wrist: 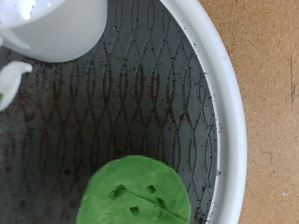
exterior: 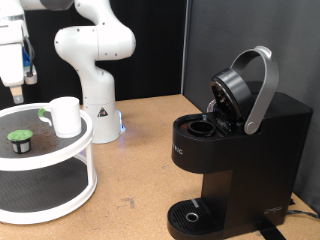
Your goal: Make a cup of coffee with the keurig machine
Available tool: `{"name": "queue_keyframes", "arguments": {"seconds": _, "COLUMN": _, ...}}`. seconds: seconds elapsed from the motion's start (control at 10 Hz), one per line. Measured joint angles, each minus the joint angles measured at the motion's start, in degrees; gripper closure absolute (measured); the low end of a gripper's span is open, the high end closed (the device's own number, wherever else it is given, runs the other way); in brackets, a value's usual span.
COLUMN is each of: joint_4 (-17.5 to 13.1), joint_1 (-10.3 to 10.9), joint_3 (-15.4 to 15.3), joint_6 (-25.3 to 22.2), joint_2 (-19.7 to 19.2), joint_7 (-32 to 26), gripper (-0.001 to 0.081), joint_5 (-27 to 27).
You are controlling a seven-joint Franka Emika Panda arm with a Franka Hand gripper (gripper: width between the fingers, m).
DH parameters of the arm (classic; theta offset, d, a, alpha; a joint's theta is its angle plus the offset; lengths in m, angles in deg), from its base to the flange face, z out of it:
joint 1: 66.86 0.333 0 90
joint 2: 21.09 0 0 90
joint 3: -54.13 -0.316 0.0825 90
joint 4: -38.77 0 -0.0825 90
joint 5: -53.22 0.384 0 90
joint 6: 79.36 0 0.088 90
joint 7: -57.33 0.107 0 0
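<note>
The keurig machine [exterior: 235, 150] stands at the exterior view's right with its grey-handled lid raised and the pod chamber [exterior: 200, 127] showing. The white cup [exterior: 65, 115] stands on the top shelf of a round white tray [exterior: 60, 160], apart from a dark pod with a green top [exterior: 20, 140]. My gripper [exterior: 16, 88] hangs above the tray's left part, higher than the pod and holding nothing I can see. In the wrist view the cup [wrist: 56, 28] and the pod's green top [wrist: 135, 191] lie on the black mesh inside the tray rim [wrist: 224, 93].
The white robot base [exterior: 95, 90] stands behind the tray. A wooden tabletop [exterior: 140, 170] lies between tray and machine. The tray has a lower shelf [exterior: 45, 195]. The machine's round drip base [exterior: 190, 215] is near the bottom edge.
</note>
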Motion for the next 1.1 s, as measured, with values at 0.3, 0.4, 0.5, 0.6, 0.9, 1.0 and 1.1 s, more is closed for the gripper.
{"name": "queue_keyframes", "arguments": {"seconds": 0.3, "joint_4": 1.24, "joint_1": 0.34, "joint_3": 1.34, "joint_6": 3.96, "joint_2": -2.43, "joint_7": -0.82, "gripper": -0.0001, "joint_5": 0.42}}
{"name": "queue_keyframes", "arguments": {"seconds": 0.4, "joint_4": 1.3, "joint_1": 0.38, "joint_3": 1.38, "joint_6": 4.98, "joint_2": -3.9, "joint_7": -0.65, "gripper": -0.0001, "joint_5": 0.78}}
{"name": "queue_keyframes", "arguments": {"seconds": 0.5, "joint_4": 1.34, "joint_1": 0.47, "joint_3": 1.39, "joint_6": 6.29, "joint_2": -5.5, "joint_7": -0.55, "gripper": -0.0001, "joint_5": 1.22}}
{"name": "queue_keyframes", "arguments": {"seconds": 0.6, "joint_4": 1.4, "joint_1": 0.66, "joint_3": 1.4, "joint_6": 7.86, "joint_2": -7.12, "joint_7": -0.54, "gripper": -0.0001, "joint_5": 1.83}}
{"name": "queue_keyframes", "arguments": {"seconds": 0.9, "joint_4": 1.52, "joint_1": 1.52, "joint_3": 1.5, "joint_6": 11.0, "joint_2": -11.09, "joint_7": -1.02, "gripper": -0.0001, "joint_5": 3.41}}
{"name": "queue_keyframes", "arguments": {"seconds": 1.0, "joint_4": 1.58, "joint_1": 1.64, "joint_3": 1.5, "joint_6": 11.05, "joint_2": -11.96, "joint_7": -1.53, "gripper": -0.0001, "joint_5": 3.46}}
{"name": "queue_keyframes", "arguments": {"seconds": 1.1, "joint_4": 1.69, "joint_1": 1.65, "joint_3": 1.53, "joint_6": 11.14, "joint_2": -12.54, "joint_7": -2.14, "gripper": -0.0001, "joint_5": 3.47}}
